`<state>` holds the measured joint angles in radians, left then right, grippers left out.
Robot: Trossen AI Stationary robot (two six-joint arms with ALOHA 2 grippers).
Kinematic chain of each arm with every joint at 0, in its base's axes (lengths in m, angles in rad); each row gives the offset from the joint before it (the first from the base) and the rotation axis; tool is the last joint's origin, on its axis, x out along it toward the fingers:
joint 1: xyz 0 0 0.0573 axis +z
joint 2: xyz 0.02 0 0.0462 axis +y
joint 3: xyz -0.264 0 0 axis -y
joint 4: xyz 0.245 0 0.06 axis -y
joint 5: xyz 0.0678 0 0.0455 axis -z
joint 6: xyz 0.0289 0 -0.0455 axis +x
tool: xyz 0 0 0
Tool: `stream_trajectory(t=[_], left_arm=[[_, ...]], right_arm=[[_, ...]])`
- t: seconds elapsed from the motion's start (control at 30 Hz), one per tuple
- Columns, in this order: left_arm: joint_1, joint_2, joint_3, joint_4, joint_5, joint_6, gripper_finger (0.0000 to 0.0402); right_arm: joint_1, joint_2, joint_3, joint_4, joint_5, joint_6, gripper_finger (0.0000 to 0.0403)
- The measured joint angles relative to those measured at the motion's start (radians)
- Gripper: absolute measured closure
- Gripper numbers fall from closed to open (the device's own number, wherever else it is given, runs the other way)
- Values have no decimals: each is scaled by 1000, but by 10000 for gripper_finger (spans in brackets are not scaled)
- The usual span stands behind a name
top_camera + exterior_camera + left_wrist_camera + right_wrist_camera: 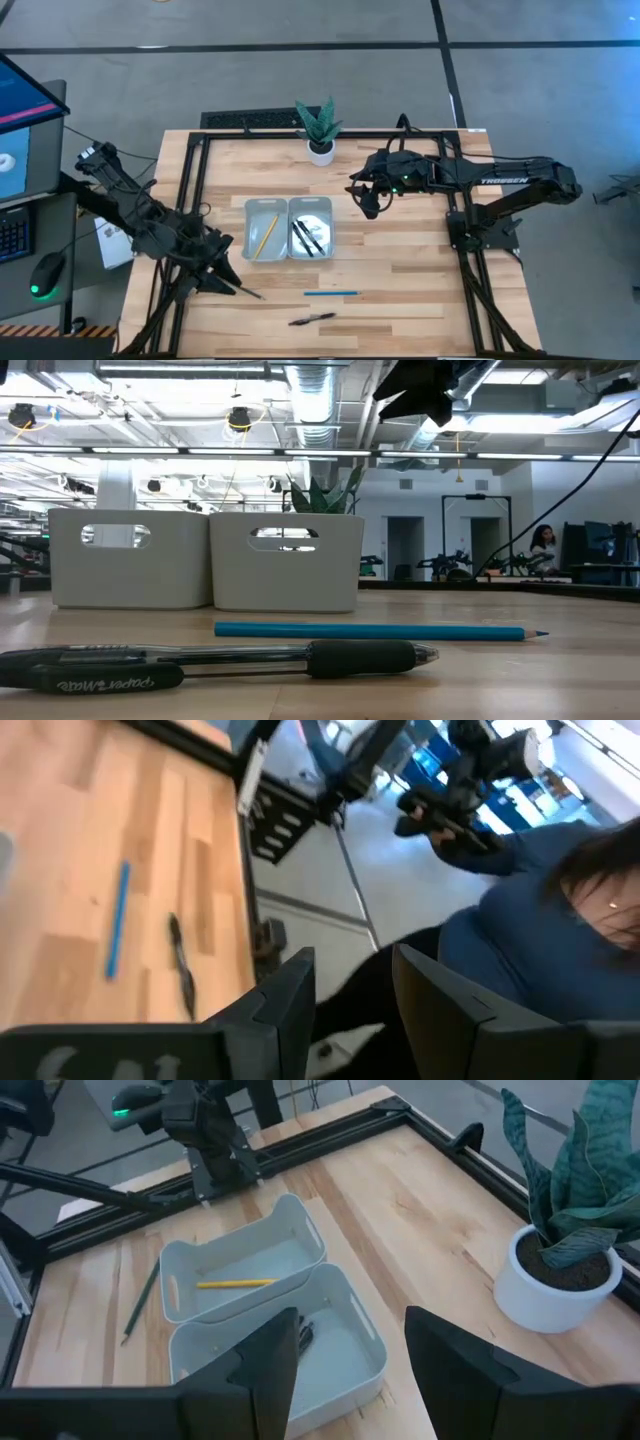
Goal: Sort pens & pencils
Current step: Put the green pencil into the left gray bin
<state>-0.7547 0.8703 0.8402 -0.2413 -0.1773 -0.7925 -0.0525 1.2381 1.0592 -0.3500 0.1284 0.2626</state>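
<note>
Two grey trays stand side by side mid-table. The left tray [265,228] holds the yellow pencil [236,1282]; the right tray [310,228] holds two black pens [306,238]. The blue pencil [332,293] and a third black pen [312,319] lie flat on the table near its front edge, and also show in the low view as pencil [370,630] and pen [220,660]. The dark grey pencil [140,1305] lies on the wood left of the trays. My left gripper [225,270] hovers open beside it. My right gripper [365,195] hangs open, right of the trays.
A potted plant [320,125] stands at the table's far edge behind the trays. Black frame rails [190,200] run along the table's sides. A person in blue [540,920] shows beyond the table's near edge. The blue pencil lies between the trays and the loose pen.
</note>
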Motion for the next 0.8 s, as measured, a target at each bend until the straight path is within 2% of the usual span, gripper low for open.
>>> stream_trajectory(t=[0.2,0.57,0.67,0.8], left_arm=[[0,0,0,-98,42,-21,276],[0,1,0,-463,37,-56,276],[0,0,0,-504,21,-91,276],[0,0,0,-541,6,-64,276]], right_arm=[[0,3,0,0,0,0,198],[5,92,4,20,1,90,198],[12,126,0,34,0,108,198],[30,162,0,43,1,112,198]])
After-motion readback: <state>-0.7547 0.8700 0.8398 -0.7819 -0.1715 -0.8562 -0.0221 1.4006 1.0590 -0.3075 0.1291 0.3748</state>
